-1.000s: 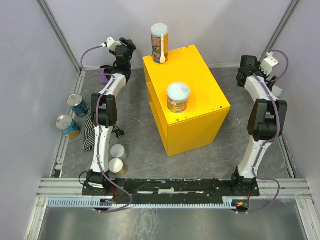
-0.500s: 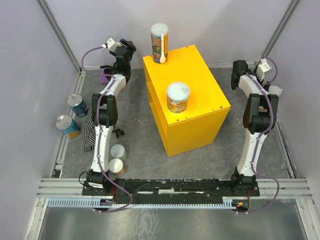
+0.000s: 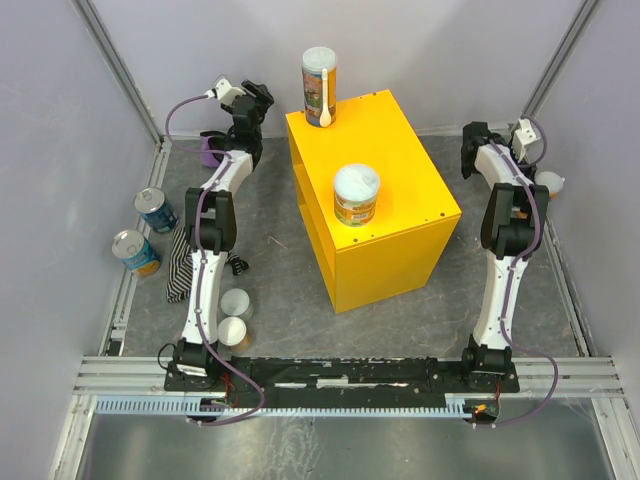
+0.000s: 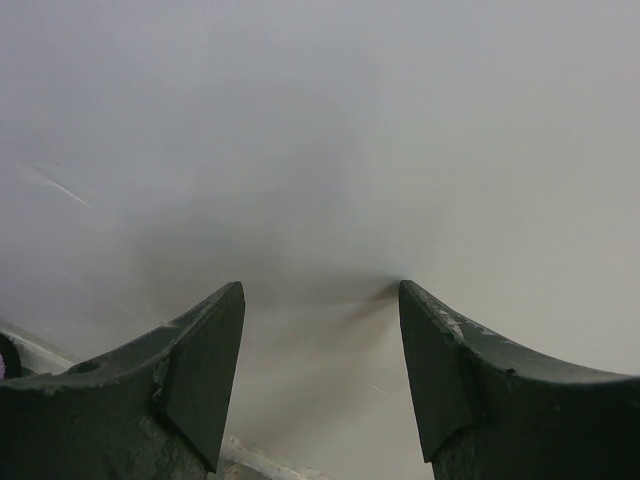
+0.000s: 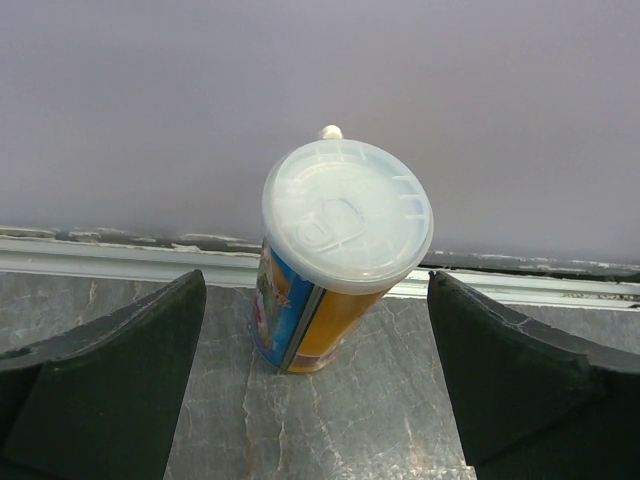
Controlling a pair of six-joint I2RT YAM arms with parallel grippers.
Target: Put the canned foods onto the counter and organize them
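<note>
The counter (image 3: 390, 150), centre of the top view, carries 2 cans: a tall tube (image 3: 320, 80) with a white lid at its far-left corner, a white spoon (image 3: 327, 103) against it, and a short orange tub (image 3: 356, 196) near the front-left corner. No label is readable. 2 blue tins (image 3: 156, 211) stand at left near a striped cloth (image 3: 177, 265), and 2 pale-lidded tubs (image 3: 236, 304) stand at lower left. In the right wrist view a blue-and-orange tube (image 5: 345, 215), its print too small to read, stands by the wall rail (image 5: 120, 255), framed by the right gripper (image 5: 315, 285), jaws wide apart and empty. The left gripper (image 4: 320, 295), raised at upper left, faces blank wall, jaws partly apart, holding nothing.
</note>
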